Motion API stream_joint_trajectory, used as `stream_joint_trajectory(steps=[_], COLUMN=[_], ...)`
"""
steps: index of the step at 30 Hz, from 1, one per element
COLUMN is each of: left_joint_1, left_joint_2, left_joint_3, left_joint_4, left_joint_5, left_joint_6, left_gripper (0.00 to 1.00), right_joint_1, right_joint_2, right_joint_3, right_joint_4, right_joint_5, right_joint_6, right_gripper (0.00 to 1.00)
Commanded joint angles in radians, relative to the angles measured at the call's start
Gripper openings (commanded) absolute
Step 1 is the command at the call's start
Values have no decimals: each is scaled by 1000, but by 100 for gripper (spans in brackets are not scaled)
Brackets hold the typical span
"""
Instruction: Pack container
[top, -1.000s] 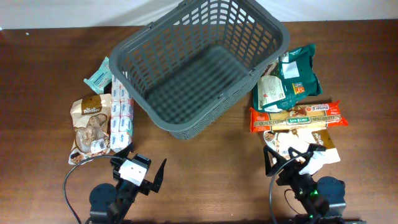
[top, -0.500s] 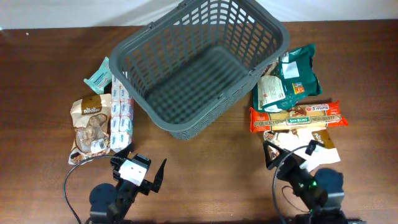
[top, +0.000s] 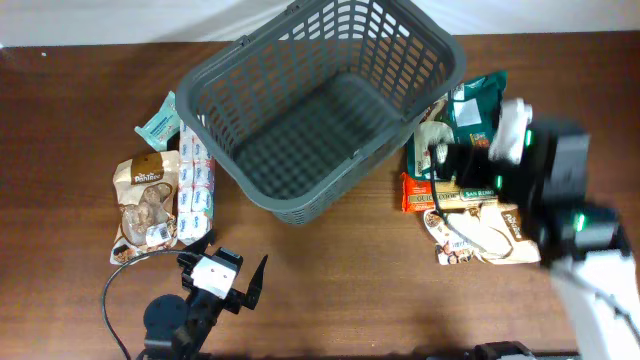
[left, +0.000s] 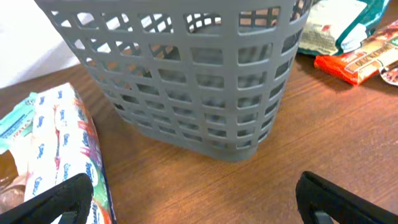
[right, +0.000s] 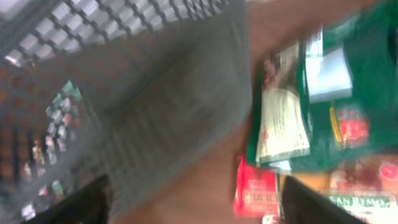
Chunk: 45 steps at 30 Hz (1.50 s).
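Observation:
The dark grey basket (top: 420, 85) stands empty at the table's middle back; its lattice wall fills the left wrist view (left: 186, 81) and the left of the right wrist view (right: 174, 106). My right gripper (top: 462, 160) is open and empty, hovering over the packets right of the basket: a green packet (top: 480, 115) (right: 348, 81) and a red pasta packet (top: 415, 192) (right: 255, 193), which my arm partly covers. This view is blurred. My left gripper (top: 228, 262) (left: 196, 202) is open and empty, low at the front left, facing the basket.
A beige packet (top: 480, 238) lies in front of the red one. Left of the basket lie a brown snack bag (top: 145, 200), a white-and-blue strip of packets (top: 195, 185) (left: 62, 143) and a teal packet (top: 158, 122). A black cable (top: 115, 290) loops at the front left.
My right arm has risen from the front edge and swung back over the packets at the right, now covering part of the red pasta packet. The left arm has not moved.

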Motion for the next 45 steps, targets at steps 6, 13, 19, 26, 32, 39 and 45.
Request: stream_joint_trajectory(steps=[6,13,19,26,32,39,45], left_joint_1=[6,6,6,6,6,6,5], left_joint_2=[-8,-8,-8,-8,-8,47,262], left_joint_3=[-6,-6,-6,-6,-4,229,547], left_joint_4=[3,4,8,8,182,143,-160], left_joint_5=[11,11,11,84,275,246,196], left_joint_6=[13,13,12,-70,-277,-313,-201], left_gripper=[99,99,99,99,99,99,99], right_joint_1=[6,25,80,85,85,85,85], right_joint_2=[298,466,564,585,584,584,584], right_joint_3=[500,561,561,563,569,578,579], right_joint_4=[-50,-45,-36,-94,-154,-161,-162], right_joint_5=[39,11,64,76,85,84,84], right_joint_6=[-157,-201,-227,-218,-219,-219,-219], right_gripper=[4,3,4,4,4,4,4])
